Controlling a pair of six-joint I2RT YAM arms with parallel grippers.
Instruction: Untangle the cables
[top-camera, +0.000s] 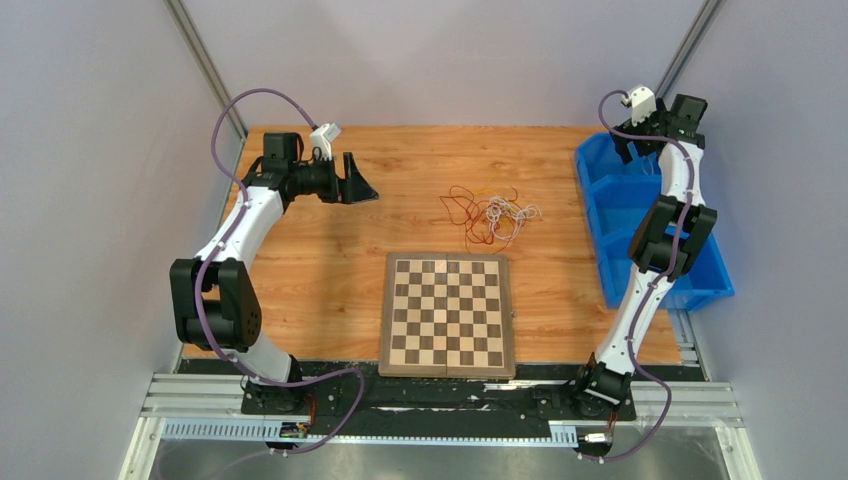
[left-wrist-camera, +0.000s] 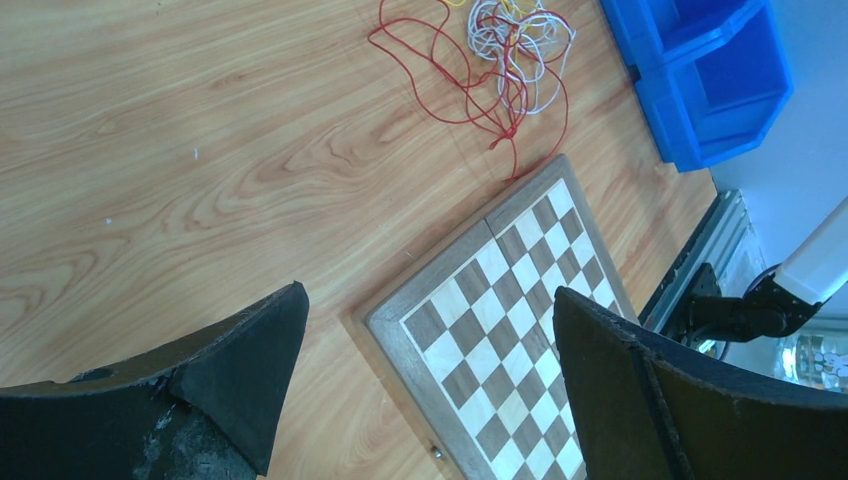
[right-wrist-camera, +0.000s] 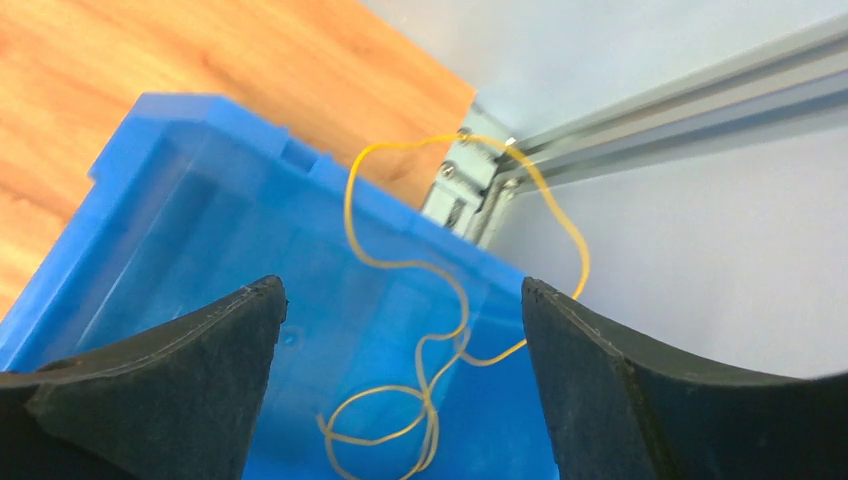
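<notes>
At the left gripper (left-wrist-camera: 430, 320): jaws spread wide, gripping nothing, hanging over bare bench (top-camera: 320, 260) near the far left corner. At the right gripper (right-wrist-camera: 400, 300): jaws likewise parted and empty, above the bin (right-wrist-camera: 160, 150) at the far right corner. Below those jaws: one yellow wire (right-wrist-camera: 352, 215), coiled in the bin and looping up past its rim (touching the gripper or not, cannot tell). Mid-bench toward the far edge: the cables (top-camera: 492, 213), red and white in a loose tangle, red loops straying left. Just nearer: the chessboard (top-camera: 447, 313), reaching the near edge.
</notes>
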